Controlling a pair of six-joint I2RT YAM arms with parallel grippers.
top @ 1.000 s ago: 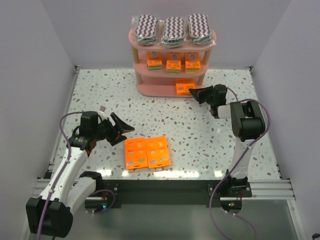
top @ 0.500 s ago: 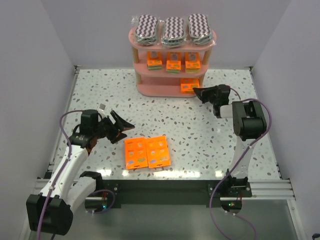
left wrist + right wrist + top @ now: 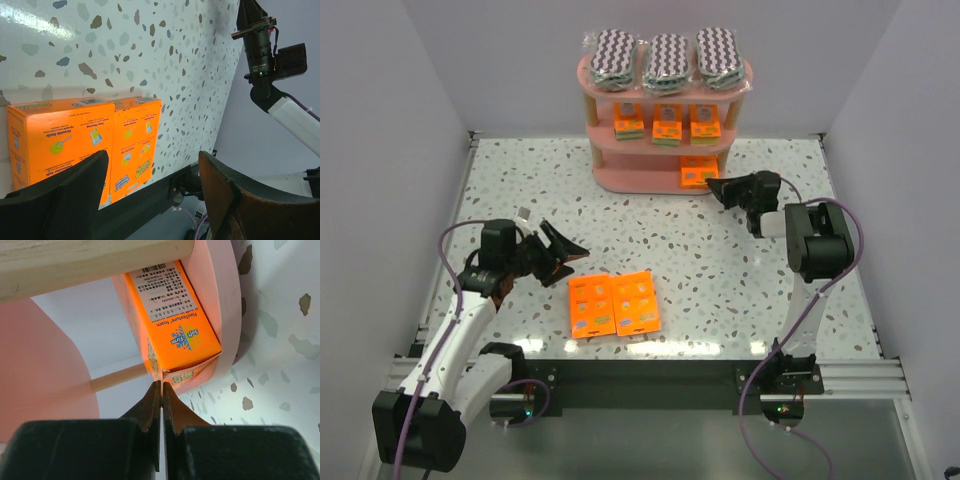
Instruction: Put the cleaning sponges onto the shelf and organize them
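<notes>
Three zigzag packs (image 3: 667,60) lie on the top tier of the pink shelf (image 3: 630,178). Three small orange packets (image 3: 667,124) stand on the middle tier. My right gripper (image 3: 712,186) is shut on the edge flap of a small orange packet (image 3: 696,173) that lies on the right of the bottom tier; in the right wrist view the gripper (image 3: 161,385) pinches the packet (image 3: 172,320) at its near corner. Two larger orange packets (image 3: 591,305) (image 3: 635,301) lie flat side by side on the table. My left gripper (image 3: 570,258) is open and empty, just left of them (image 3: 60,135).
A pale wooden post (image 3: 75,260) and the pink shelf board (image 3: 220,300) frame the held packet. The right arm (image 3: 260,50) shows in the left wrist view. White walls enclose the speckled table (image 3: 520,190) on three sides.
My right gripper has moved slightly to the right, and the small orange packet has slid slightly to the right on the bottom tier. The left gripper has hardly moved.
</notes>
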